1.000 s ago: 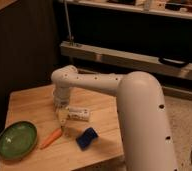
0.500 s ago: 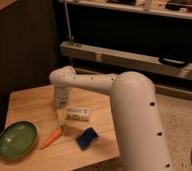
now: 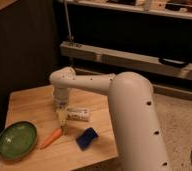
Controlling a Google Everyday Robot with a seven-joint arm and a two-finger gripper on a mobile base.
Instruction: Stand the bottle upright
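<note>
- The bottle (image 3: 79, 114) lies on its side mid-table (image 3: 29, 102), near the frame's centre, long axis running left to right.
- The gripper (image 3: 62, 120), jaws apart, hangs just beside its left end.

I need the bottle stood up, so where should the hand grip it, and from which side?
Probably across the slim middle of the bottle, from above: it lies on its side on the table, long axis left-right. The hand hangs open by its left end.
</note>
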